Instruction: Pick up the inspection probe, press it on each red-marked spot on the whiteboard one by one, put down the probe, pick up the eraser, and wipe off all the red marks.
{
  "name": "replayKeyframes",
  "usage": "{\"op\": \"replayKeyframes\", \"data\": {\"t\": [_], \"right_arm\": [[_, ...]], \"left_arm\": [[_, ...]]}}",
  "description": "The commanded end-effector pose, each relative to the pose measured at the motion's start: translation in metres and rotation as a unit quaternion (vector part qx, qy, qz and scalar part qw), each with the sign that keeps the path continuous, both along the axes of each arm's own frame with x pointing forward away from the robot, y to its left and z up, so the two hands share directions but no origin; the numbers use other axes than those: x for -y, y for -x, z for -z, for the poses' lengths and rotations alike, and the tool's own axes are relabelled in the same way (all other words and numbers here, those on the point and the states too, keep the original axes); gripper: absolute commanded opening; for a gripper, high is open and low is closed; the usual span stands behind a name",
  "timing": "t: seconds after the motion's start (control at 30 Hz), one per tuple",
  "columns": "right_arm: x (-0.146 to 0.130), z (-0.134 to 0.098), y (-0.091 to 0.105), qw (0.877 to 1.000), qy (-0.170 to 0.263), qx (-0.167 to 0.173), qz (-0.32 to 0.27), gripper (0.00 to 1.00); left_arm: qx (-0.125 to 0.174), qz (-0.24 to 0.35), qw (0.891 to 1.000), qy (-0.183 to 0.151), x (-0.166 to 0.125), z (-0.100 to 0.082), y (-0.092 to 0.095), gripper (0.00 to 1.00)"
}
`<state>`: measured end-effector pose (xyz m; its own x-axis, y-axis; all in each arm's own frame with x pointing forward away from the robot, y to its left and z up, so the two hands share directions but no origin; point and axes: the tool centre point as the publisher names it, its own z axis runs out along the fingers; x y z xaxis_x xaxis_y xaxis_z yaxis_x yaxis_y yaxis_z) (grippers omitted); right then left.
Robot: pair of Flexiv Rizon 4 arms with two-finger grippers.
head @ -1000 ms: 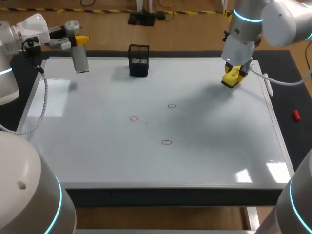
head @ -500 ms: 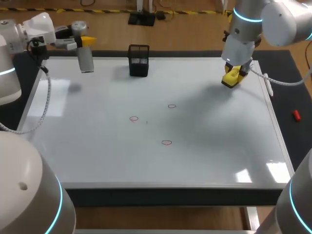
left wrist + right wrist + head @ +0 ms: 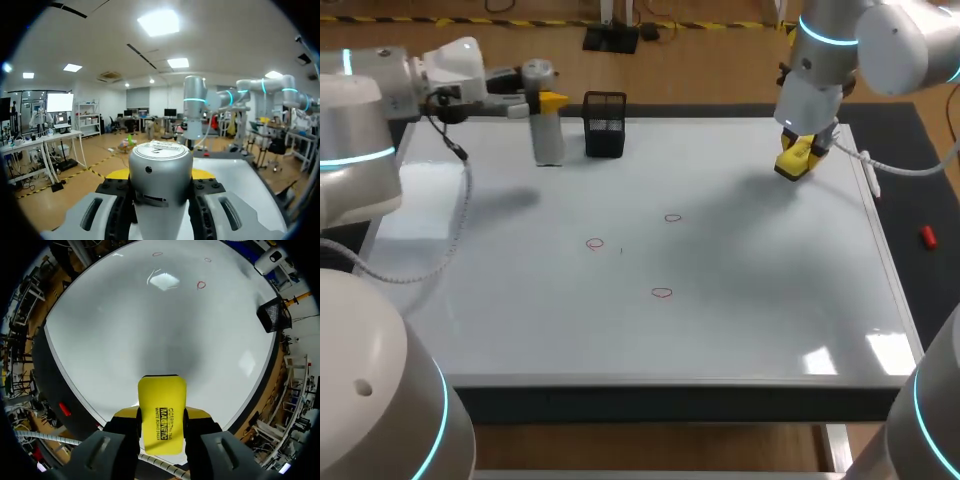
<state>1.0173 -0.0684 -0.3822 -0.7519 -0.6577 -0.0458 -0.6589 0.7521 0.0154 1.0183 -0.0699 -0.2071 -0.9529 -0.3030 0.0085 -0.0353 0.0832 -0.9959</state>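
Grip on the silver-grey cylindrical metal inspection probe (image 3: 548,140) is by the left gripper (image 3: 545,100), whose yellow-tipped fingers are clamped on the probe's upper body from both sides, just under its flat cap. The probe hangs upright over the far edge of the white glossy whiteboard (image 3: 770,320), just beside the black wire-mesh holder (image 3: 605,125). It is judged rigid, smooth and fairly heavy, so it may slip through the pads if pressed down hard. A high hold on the barrel suits vertical pressing. The three small red-marked spots (image 3: 595,243), (image 3: 672,217), (image 3: 662,292) sit mid-board, well apart from the probe. The mesh holder is the only close obstacle on that path. The right gripper (image 3: 800,150) hovers at the far right corner, its jaws closed on the yellow block eraser (image 3: 161,412), which looks light and stiff. A small red object (image 3: 927,236) lies off the board's right side.
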Motion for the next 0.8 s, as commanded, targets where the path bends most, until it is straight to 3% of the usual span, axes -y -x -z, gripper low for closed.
{"op": "replayKeyframes", "data": {"t": [0.03, 0.53, 0.8], "right_arm": [[0.0, -0.001, 0.0, 1.0, 0.002, 0.0, -0.001, 0.0], [0.0, -0.001, 0.0, 1.0, 0.002, 0.0, -0.001, 0.0], [0.0, -0.001, 0.0, 1.0, 0.002, 0.0, -0.001, 0.0]], "left_arm": [[0.002, 0.006, 1.0, 0.006, 0.02, 0.003, -0.001, 0.0], [0.008, 0.043, 0.999, 0.027, 0.094, 0.008, 0.032, 0.0], [0.004, 0.064, 0.997, 0.031, 0.129, 0.022, 0.042, 0.0]]}}
